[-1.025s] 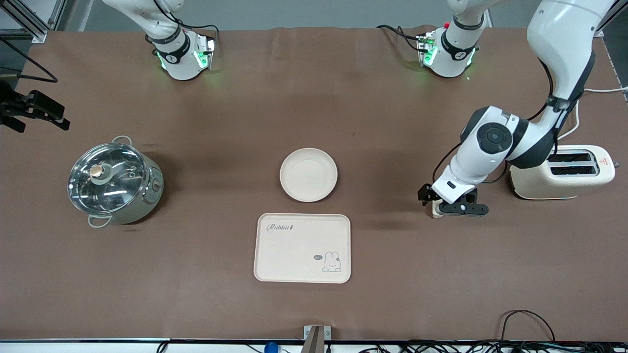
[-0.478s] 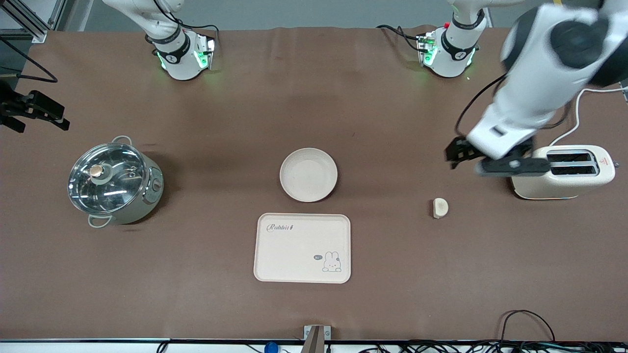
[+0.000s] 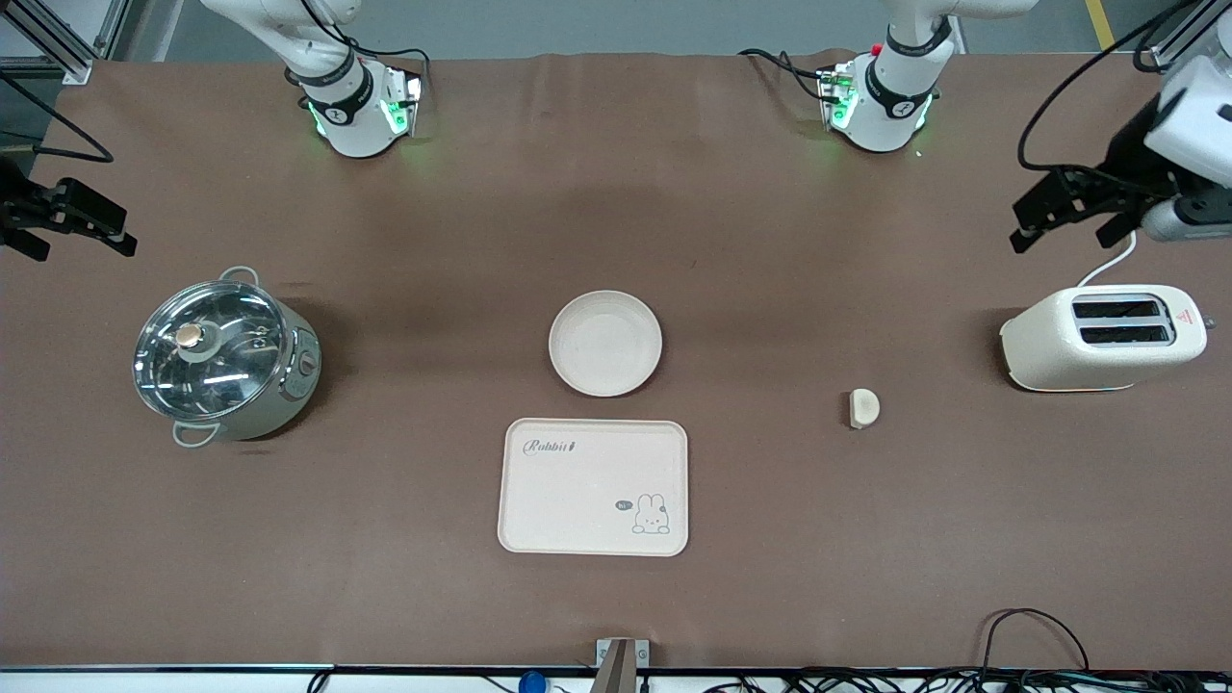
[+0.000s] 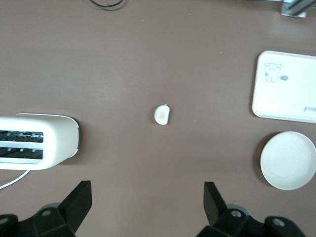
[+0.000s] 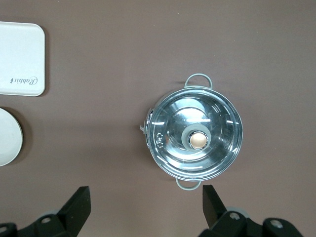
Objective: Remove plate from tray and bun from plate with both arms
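1. Front view: round cream-white plate [image 3: 605, 344] flat on the brown surface [image 3: 616, 597], just beside the cream rectangular "Rabbit" tray [image 3: 593, 487] and farther from the camera than it, a narrow gap between. Small pale cream bun [image 3: 863, 408] alone on the surface, toward the left arm's end, near the cream two-slot toaster [image 3: 1103, 339]. Left gripper [image 3: 1064, 217] up in the air over the surface at that end. Steel pot with glass lid [image 3: 224, 359] toward the right arm's end.
2. Left wrist view: left gripper [image 4: 147, 201] high up, fingers [image 4: 79, 198] spread wide, empty; bun, toaster, plate and tray below.
3. Right wrist view: right gripper [image 5: 143, 205] waiting high over the pot, fingers [image 5: 78, 205] wide apart, empty.
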Controlling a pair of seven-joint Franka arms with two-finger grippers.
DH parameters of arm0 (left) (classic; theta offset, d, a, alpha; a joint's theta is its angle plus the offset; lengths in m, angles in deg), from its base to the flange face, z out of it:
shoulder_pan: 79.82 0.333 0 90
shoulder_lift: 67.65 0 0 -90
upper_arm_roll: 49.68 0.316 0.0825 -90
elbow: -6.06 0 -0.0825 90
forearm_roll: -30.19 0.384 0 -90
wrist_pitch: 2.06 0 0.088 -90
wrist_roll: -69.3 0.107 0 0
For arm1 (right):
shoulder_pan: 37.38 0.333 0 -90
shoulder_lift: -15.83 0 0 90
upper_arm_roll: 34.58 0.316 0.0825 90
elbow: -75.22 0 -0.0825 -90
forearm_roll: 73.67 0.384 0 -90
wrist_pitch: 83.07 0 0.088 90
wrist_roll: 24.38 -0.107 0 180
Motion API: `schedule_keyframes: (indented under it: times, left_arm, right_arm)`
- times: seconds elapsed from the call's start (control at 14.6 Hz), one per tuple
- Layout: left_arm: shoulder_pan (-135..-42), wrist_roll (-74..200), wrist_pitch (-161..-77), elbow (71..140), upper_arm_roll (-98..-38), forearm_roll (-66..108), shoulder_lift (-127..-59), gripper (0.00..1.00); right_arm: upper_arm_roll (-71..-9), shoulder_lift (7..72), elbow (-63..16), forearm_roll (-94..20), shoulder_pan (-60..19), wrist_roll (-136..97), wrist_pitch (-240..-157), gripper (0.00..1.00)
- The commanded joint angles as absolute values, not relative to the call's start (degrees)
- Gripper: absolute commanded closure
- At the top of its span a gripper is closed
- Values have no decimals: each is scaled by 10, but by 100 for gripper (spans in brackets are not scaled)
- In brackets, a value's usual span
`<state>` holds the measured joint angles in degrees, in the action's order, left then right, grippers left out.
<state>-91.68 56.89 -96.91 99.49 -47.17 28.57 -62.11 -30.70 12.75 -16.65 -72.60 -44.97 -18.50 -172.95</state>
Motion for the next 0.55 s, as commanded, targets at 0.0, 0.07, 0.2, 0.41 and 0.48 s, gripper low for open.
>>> schedule_keyframes:
  times: [0.0, 0.07, 0.2, 0.41, 0.48]
  left_arm:
    - [-932, 617, -986, 1010, -463, 311, -609, 0]
    - [-932, 631, -981, 1005, -463, 319, -611, 0]
    - [-926, 639, -975, 999, -464, 323, -625, 0]
    - [-926, 639, -960, 960, -465, 328, -650, 0]
    - [-929, 633, -941, 937, -465, 327, -661, 0]
  right_arm:
    - [-311, 129, -162, -730, -444, -187, -1730, 0]
    - [-311, 129, -162, -730, -444, -187, -1730, 0]
    - [-311, 129, -162, -730, -443, -187, -1730, 0]
    - [-311, 129, -162, -729, -444, -187, -1730, 0]
    - [-311, 129, -162, -729, -444, -186, -1729, 0]
